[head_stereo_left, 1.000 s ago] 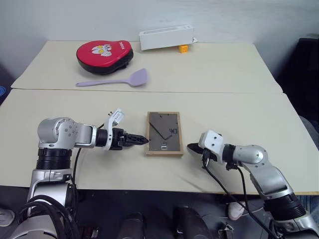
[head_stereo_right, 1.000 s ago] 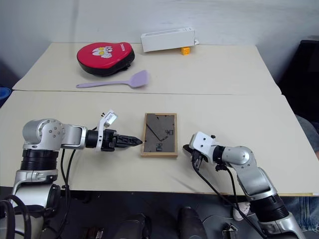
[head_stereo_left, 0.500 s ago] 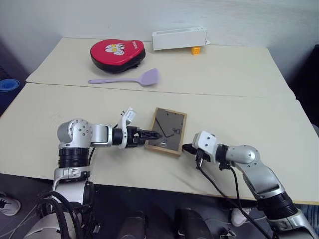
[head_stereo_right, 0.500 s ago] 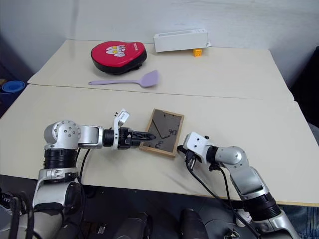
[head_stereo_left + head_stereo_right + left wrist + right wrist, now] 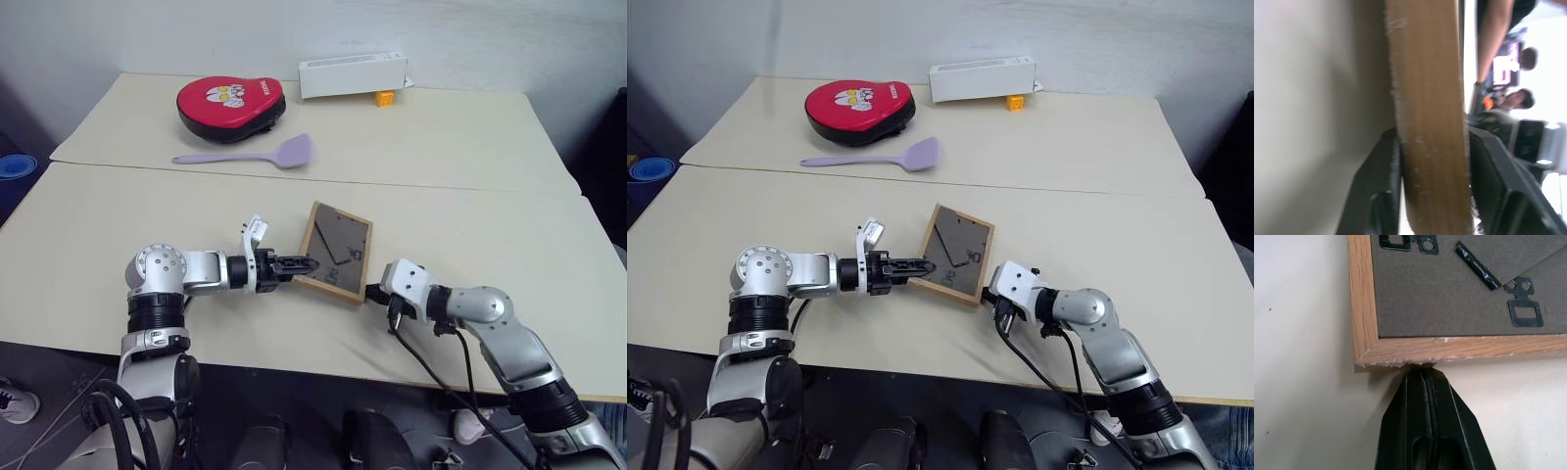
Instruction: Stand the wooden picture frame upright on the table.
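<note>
The small rectangular light-wood picture frame [image 5: 337, 252] is seen lying back-up on the near section of the pale cream surface [image 5: 509, 235], its dark grey-brown back with the easel stand facing upward, between the two arms. Its left edge is taken between the two black fingers of the left gripper [image 5: 302, 263]; in the left wrist view the wooden edge [image 5: 1430, 122] is seen clasped on both sides by the jaws, and that side appears tilted a little off the surface. The right gripper [image 5: 1425, 377] is fully closed, holding nothing, its tip pressed against the near right corner of the frame as a stop.

The frame's long axis runs away from the robot, skewed slightly to the right. The left arm is judged to be the working one: the frame would be pivoted up about its right edge, against the closed right jaws.
</note>
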`<state>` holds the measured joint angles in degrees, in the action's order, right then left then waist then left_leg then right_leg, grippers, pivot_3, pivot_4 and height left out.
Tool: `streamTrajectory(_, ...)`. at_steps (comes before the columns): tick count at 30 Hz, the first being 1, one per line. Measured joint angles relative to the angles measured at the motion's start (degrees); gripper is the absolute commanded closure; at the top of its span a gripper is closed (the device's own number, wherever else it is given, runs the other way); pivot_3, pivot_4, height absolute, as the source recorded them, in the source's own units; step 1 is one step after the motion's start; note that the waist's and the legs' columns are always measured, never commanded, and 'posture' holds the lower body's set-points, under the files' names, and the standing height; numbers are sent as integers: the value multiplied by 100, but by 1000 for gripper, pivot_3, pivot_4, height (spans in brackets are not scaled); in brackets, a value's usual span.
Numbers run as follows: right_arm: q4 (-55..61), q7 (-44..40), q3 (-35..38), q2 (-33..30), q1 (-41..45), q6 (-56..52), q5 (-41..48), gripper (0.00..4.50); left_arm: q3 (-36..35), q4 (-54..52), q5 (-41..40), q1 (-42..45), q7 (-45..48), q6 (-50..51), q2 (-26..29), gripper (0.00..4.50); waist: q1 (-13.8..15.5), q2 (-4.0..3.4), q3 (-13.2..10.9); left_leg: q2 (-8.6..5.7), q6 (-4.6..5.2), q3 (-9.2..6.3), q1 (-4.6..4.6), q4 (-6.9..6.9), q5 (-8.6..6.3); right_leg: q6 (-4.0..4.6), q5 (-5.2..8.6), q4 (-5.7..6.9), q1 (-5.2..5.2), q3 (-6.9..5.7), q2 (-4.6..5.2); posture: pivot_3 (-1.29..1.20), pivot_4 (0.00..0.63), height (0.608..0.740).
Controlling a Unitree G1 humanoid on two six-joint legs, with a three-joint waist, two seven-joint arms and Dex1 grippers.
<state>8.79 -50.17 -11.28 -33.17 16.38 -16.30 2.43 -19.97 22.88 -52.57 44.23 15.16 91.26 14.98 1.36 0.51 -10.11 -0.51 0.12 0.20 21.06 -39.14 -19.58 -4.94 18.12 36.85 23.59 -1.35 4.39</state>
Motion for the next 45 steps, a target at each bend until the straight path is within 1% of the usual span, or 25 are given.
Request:
streamTrajectory(4,-2,-41,277,-57,-224,127,220,4500,-114,-289,0,-255,61,-53,-148,3230,-7,2,-1,0,0,0,5,1,0,0,0,0,3,-1,-1,0,150,740)
streamTrajectory(5,-3,-55,361,-75,-259,151,279,4150,-71,-432,5,-368,138,-121,-124,3230,-20,3,-2,1,-1,1,6,1,-1,0,0,-1,5,0,-1,0,150,740)
streamTrajectory(6,2,-163,588,-103,-337,200,516,3972,134,-774,7,-626,461,-385,20,3230,-37,3,-2,3,-4,3,6,4,-1,0,0,0,8,3,-3,0,150,740)
streamTrajectory(7,4,-319,871,-178,-412,191,861,3625,372,-1178,59,-935,915,-813,246,3230,-77,2,-3,8,-8,5,6,6,-1,0,0,1,8,3,-9,0,150,740)
streamTrajectory(9,82,-666,1497,-352,-463,-124,1687,2927,582,-1722,383,-1464,1760,-1977,644,3230,-169,-1,-5,22,-21,9,0,9,3,2,0,-4,7,6,-23,0,150,740)
streamTrajectory(11,398,-809,1801,-357,-359,-666,2458,2289,887,-2060,913,-1862,2579,-3375,981,3230,-220,-3,-6,33,-34,9,-11,15,7,15,3,1,5,6,-31,0,150,740)
streamTrajectory(12,594,-849,1835,-359,-199,-1036,2873,1879,1063,-2154,1248,-2010,2979,-4134,1086,3230,-227,-4,-6,33,-38,7,-20,20,9,21,6,2,-1,4,-31,0,150,740)
streamTrajectory(13,712,-872,1823,-364,-75,-1283,3114,1608,1167,-2195,1429,-2075,3159,-4545,1091,3230,-220,-7,-8,34,-37,7,-26,24,9,23,7,2,-5,6,-29,0,150,740)
streamTrajectory(14,826,-869,1750,-362,130,-1568,3341,1231,1284,-2197,1620,-2146,3348,-5039,1056,3230,-202,-7,-8,33,-35,7,-29,25,8,23,7,1,-8,9,-27,0,150,740)
streamTrajectory(17,901,-694,1467,-154,619,-1905,3479,191,1427,-2180,1888,-2264,3534,-5794,882,3230,-153,-5,-8,32,-23,7,-15,25,2,23,7,-5,2,12,-22,0,150,740)
streamTrajectory(18,888,-616,1325,-47,771,-1947,3465,34,1465,-2182,1939,-2270,3563,-5962,829,3230,-150,-6,-8,31,-20,6,1,23,2,22,6,-4,16,12,-19,0,150,740)
streamTrajectory(22,595,-410,849,250,1195,-1964,3200,34,1552,-2185,2031,-2288,3580,-6257,720,3230,-127,-5,-8,25,-4,5,23,13,-6,17,4,-7,26,7,-11,0,150,740)
streamTrajectory(24,389,-391,711,299,1288,-1859,3036,34,1560,-2187,2036,-2310,3591,-6328,704,3230,-133,-5,-8,20,6,7,24,8,-8,12,1,-8,24,8,-6,0,150,740)
streamTrajectory(27,110,-406,630,462,1446,-1638,2839,34,1582,-2188,2040,-2383,3634,-6393,708,3230,-146,-5,-8,19,8,9,24,8,-9,10,0,-12,24,9,-5,0,150,740)
streamTrajectory(33,-163,-484,590,783,1716,-1363,2784,34,1555,-2188,2047,-2476,3634,-6496,757,3230,-169,-5,-8,21,8,8,22,10,-9,10,0,-9,24,8,-7,0,150,740)
streamTrajectory(37,-252,-621,525,834,1832,-1271,2776,34,1549,-2205,2043,-2507,3634,-6513,756,3230,-160,-5,-8,21,8,8,22,10,-9,10,0,-10,24,8,-7,0,150,740)
streamTrajectory(39,-218,-758,481,828,1834,-1268,2784,34,1572,-2252,1993,-2507,3637,-6366,755,3230,-160,-5,-8,21,8,7,22,10,-9,10,0,-10,24,7,-7,0,150,740)
streamTrajectory(45,164,-1226,271,472,1558,-1132,2726,34,1468,-2299,1360,-2421,3358,-5130,762,3230,-151,-5,-9,21,11,5,23,10,-11,10,0,-10,21,8,-6,0,150,740)
